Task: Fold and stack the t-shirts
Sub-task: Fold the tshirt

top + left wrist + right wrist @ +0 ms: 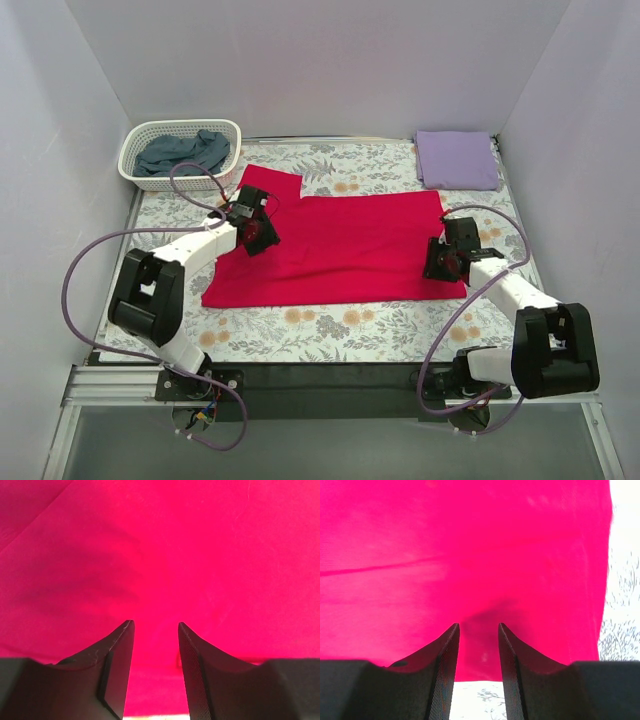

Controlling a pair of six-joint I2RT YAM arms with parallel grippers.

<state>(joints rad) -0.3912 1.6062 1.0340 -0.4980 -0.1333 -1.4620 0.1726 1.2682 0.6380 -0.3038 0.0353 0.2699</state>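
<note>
The crimson red t-shirt (340, 250) lies spread flat on the floral table covering, with a sleeve sticking out at its far left. My left gripper (258, 235) is over the shirt's left part. In the left wrist view that gripper (156, 625) points down at red cloth (160, 555), jaws apart and nothing pinched. My right gripper (447, 262) is at the shirt's right edge. The right wrist view shows it (479, 625) open over the hem (480, 650), with bare table showing between its fingers. A folded lavender t-shirt (457, 158) lies far right. A slate blue-grey t-shirt (185, 152) is crumpled in the basket.
A white mesh basket (131, 160) stands at the far left corner. The floral table covering (330, 325) shows bare in a strip in front of the red shirt. White walls enclose the table on three sides.
</note>
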